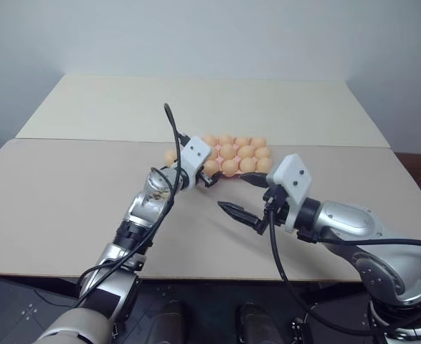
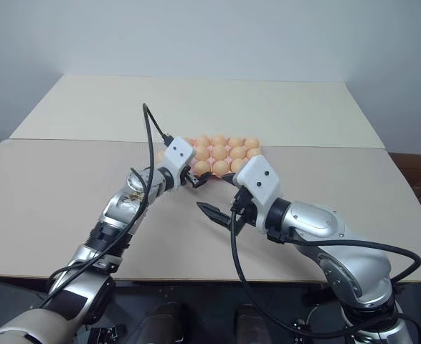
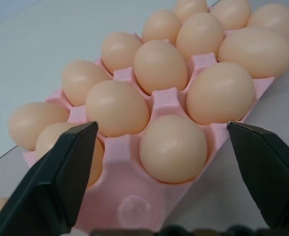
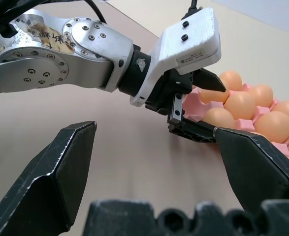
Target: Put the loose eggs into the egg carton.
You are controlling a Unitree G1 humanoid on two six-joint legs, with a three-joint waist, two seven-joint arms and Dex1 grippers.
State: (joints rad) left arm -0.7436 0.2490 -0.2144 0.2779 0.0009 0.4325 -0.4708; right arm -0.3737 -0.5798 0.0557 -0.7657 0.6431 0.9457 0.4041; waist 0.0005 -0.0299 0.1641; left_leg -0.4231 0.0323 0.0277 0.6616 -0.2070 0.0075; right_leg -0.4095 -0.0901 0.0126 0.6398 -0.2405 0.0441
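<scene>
From the head, I see my left gripper [image 1: 209, 177] reaching to the egg carton [image 1: 233, 170] mid-table. Its wrist view shows fingers [image 3: 55, 182] spread wide, empty. The right gripper [image 4: 154, 182] hangs back, gaping, empty.

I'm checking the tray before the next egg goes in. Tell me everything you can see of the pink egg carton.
The egg carton is a lidless pink tray that looks like moulded plastic, with round cups and raised nubs between them. It lies flat on the beige table, near the middle. Pale orange eggs sit in its cups, and one near cup shows empty. The left gripper is at its near edge, fingers spread wide to either side of an egg, touching neither that I can see.
</scene>
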